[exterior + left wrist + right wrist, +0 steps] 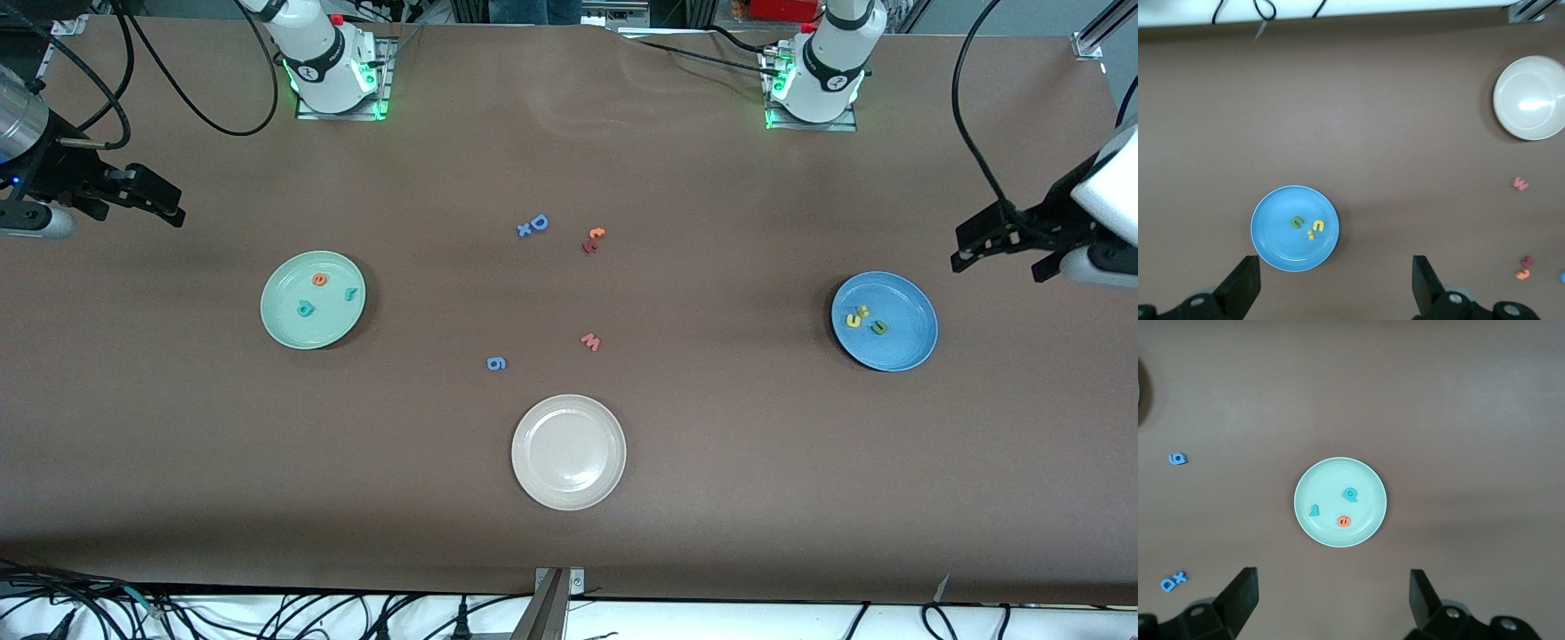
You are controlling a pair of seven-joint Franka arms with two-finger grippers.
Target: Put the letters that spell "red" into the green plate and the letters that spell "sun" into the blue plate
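The green plate (293,331) lies toward the right arm's end of the table and holds an orange e (320,279), a teal r (352,294) and a teal d (305,308). The blue plate (909,348) lies toward the left arm's end with a yellow s (862,309), a yellow u (853,319) and an olive n (879,327) in it. My right gripper (160,200) hangs open and empty over bare table by the green plate (1331,477). My left gripper (996,262) hangs open and empty over the table beside the blue plate (1278,250).
A beige-white plate (569,493) sits mid-table, nearest the front camera. Loose letters lie between the plates: a blue D and x (533,225), an orange t (597,234) touching a dark red letter (589,246), a red w (591,341) and a blue 6 (496,363).
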